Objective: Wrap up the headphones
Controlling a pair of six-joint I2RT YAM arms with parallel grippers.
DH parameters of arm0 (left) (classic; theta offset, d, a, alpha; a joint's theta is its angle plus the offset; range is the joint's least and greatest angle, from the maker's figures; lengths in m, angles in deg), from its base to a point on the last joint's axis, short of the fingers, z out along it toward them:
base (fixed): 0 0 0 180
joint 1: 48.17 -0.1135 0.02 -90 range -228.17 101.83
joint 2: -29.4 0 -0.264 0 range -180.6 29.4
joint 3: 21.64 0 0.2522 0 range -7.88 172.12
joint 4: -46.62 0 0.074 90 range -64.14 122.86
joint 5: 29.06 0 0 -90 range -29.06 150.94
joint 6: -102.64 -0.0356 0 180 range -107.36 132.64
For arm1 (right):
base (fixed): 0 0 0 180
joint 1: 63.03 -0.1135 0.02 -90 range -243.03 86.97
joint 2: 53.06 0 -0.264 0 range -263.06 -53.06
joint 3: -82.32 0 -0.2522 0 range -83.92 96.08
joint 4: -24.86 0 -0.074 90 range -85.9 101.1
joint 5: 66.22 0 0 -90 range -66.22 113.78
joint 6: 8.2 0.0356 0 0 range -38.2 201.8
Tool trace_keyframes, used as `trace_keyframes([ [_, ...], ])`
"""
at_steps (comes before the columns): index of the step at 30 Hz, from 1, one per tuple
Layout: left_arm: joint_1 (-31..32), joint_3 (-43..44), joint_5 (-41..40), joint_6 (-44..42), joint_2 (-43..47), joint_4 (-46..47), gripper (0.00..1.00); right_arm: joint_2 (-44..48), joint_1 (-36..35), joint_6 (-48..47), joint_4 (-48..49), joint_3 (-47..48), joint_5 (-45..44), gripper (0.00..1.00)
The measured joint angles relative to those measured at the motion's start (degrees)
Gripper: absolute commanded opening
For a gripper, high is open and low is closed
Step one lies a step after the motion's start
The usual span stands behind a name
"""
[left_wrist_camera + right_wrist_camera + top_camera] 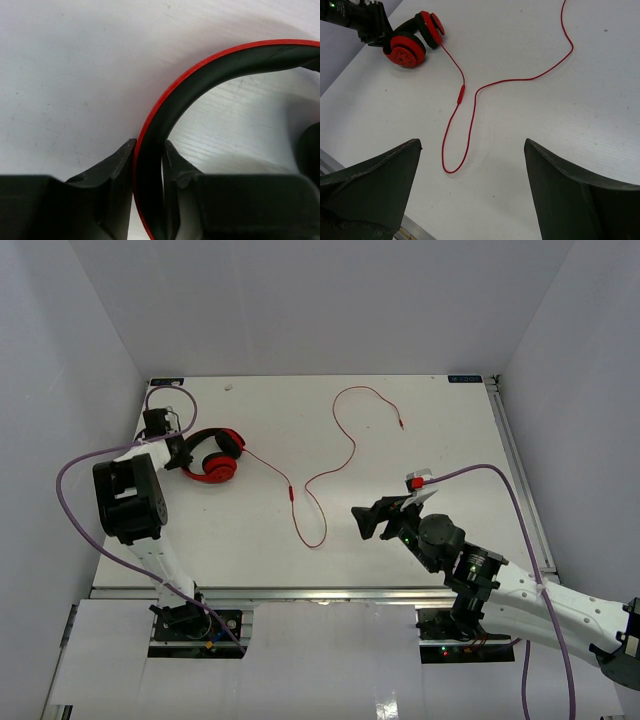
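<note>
The red and black headphones (213, 455) lie at the left of the white table, earcups folded together. My left gripper (178, 453) is shut on the headband (150, 165), one finger on each side of it. The thin red cable (320, 475) runs from the headphones across the table, makes a loop (451, 162) and ends in a plug (401, 425) at the back. My right gripper (372, 518) is open and empty, above the table just right of the cable's loop. The headphones also show in the right wrist view (412, 40).
The table's metal rail (515, 460) runs along the right side and the near edge. White walls enclose the table on three sides. Thick purple arm cables (75, 515) hang by each arm.
</note>
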Motion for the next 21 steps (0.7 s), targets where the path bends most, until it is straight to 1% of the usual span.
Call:
trace_keyframes([
  [1,0.2,0.0,-0.3,-0.1,0.0,-0.1,0.22,0.3,0.0,0.0,0.0,0.0,0.0,0.9],
  [4,0.5,0.0,-0.6,0.2,0.1,-0.4,0.04,0.7,0.0,0.0,0.0,0.0,0.0,0.9],
  [5,0.6,0.0,-0.6,0.4,0.1,-0.5,0.01,0.7,0.0,0.0,0.0,0.0,0.0,0.9],
  [9,2.2,0.0,-1.2,1.7,1.3,-2.4,0.0,1.3,0.0,0.0,0.0,0.0,0.3,0.9],
  [13,5.0,-0.3,-1.1,4.2,6.0,-4.4,0.0,2.2,0.0,-0.8,0.2,0.0,1.1,0.91],
  [17,10.7,-2.6,-0.9,8.7,16.2,-5.4,0.0,1.1,0.0,-2.1,0.5,0.0,3.4,0.92],
  [20,17.8,-3.3,-1.7,11.0,25.3,-5.6,0.0,-0.2,0.0,-3.0,0.9,-0.1,5.7,0.93],
  [21,19.8,-3.9,-0.7,11.8,28.7,-5.4,0.0,-0.3,0.0,-3.4,1.1,-0.2,6.4,0.93],
])
